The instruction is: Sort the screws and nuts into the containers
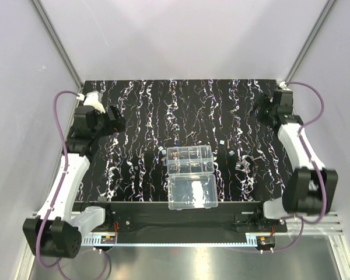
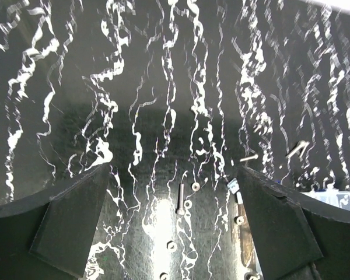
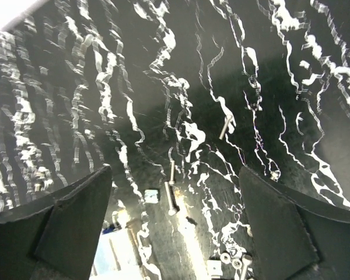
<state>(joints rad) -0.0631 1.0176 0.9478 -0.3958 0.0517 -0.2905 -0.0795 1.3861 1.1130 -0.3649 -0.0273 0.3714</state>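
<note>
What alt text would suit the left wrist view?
The left gripper, open and empty, hangs above a black streaked mat. A screw and several nuts lie scattered between its fingers, with two more screws farther right.

Top external: high, behind arm bases [image 1: 49, 236], looking down over whole mat [image 1: 140, 111], organizer box [image 1: 191, 191] near centre. Wrist views: close, low, slanting across same mat (streaks fill both); left wrist catches box edge at right.

Open worktop [image 1: 146, 99] at the back
Only the clear box [image 1: 189, 160] stands mid-front, loose screws [image 2: 181, 198] scattered beside it
</note>
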